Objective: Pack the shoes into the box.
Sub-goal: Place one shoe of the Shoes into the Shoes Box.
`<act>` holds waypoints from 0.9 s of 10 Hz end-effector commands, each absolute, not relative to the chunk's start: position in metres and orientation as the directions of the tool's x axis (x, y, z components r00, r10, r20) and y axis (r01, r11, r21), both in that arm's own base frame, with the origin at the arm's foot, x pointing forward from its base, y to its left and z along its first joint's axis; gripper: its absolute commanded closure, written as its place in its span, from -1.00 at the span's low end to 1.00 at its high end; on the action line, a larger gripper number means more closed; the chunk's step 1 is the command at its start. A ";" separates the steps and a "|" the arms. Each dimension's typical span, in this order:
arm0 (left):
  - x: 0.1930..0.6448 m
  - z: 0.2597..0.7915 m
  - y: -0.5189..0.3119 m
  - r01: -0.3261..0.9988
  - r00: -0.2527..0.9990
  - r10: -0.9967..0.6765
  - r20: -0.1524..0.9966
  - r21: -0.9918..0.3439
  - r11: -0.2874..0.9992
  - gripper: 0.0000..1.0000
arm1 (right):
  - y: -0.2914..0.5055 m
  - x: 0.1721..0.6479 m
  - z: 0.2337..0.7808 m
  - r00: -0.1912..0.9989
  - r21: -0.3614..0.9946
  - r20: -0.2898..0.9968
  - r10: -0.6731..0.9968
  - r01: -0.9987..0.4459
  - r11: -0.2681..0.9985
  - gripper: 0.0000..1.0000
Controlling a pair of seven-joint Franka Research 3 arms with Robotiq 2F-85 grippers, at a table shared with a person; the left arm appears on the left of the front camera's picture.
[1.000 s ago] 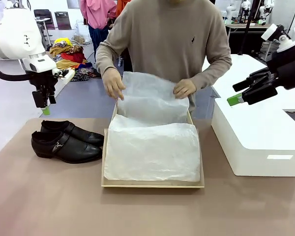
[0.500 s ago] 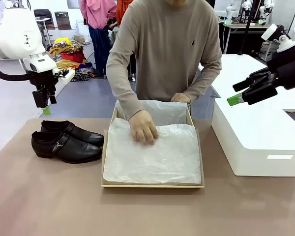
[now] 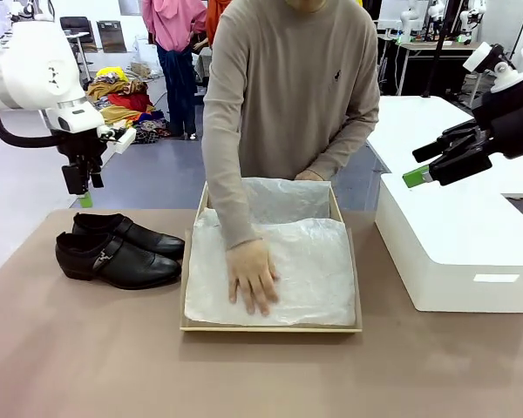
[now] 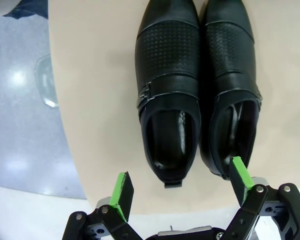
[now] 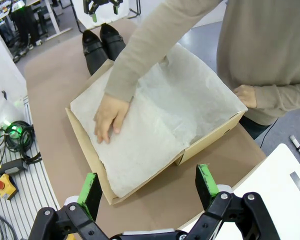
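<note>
Front view, hand (image 3: 251, 279) flat on tissue (image 3: 318, 261) in box (image 3: 270, 328), white box (image 3: 453, 252) beside

You saw glossy black leather shoes (image 3: 118, 252), and crinkled white tissue paper (image 3: 318, 270) lining a matt tan cardboard box (image 3: 270, 327).

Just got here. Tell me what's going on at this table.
A person is pressing one hand flat on the white tissue paper lining the cardboard box, the other hand at its far edge. The black shoes sit side by side left of the box, not yet packed. The left gripper hovers open above them; the right gripper hangs open, empty, off to the right.
</note>
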State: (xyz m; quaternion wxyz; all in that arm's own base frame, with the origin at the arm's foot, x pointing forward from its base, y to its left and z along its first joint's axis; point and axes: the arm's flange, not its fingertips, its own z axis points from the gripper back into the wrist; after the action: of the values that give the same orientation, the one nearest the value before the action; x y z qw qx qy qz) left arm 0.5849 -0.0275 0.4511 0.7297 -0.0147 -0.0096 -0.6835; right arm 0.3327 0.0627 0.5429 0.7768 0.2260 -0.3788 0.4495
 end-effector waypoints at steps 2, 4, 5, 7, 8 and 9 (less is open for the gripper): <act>0.611 0.439 -0.031 0.997 0.078 -0.997 0.024 -0.027 0.077 -1.00 | 0.062 0.337 0.542 0.281 -0.001 0.804 0.525 -0.881 0.473 -1.00; 0.621 0.427 -0.028 0.995 0.092 -0.996 0.021 -0.029 0.091 -1.00 | 0.062 0.337 0.542 0.281 -0.001 0.804 0.525 -0.881 0.473 -1.00; 0.624 0.421 -0.026 0.995 0.099 -0.995 0.022 -0.032 0.099 -1.00 | 0.062 0.337 0.542 0.281 -0.001 0.804 0.525 -0.881 0.473 -1.00; 0.631 0.408 -0.024 0.997 0.077 -0.997 0.029 -0.029 0.076 -1.00 | 0.062 0.337 0.542 0.281 -0.001 0.804 0.525 -0.881 0.473 -1.00; 0.634 0.403 -0.022 0.997 0.062 -0.997 0.036 -0.042 0.061 -1.00 | 0.062 0.337 0.542 0.281 -0.001 0.804 0.525 -0.881 0.473 -1.00; 0.636 0.398 -0.021 0.996 0.064 -0.997 0.037 -0.058 0.062 -1.00 | 0.062 0.337 0.542 0.281 -0.001 0.804 0.525 -0.881 0.473 -1.00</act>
State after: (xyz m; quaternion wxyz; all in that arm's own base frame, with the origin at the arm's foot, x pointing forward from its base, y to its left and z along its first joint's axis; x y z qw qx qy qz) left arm 0.6302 -0.0242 0.3985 0.7346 -0.0331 0.0051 -0.6777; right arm 0.3327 0.0628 0.5428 0.7769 0.2256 -0.3786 0.4497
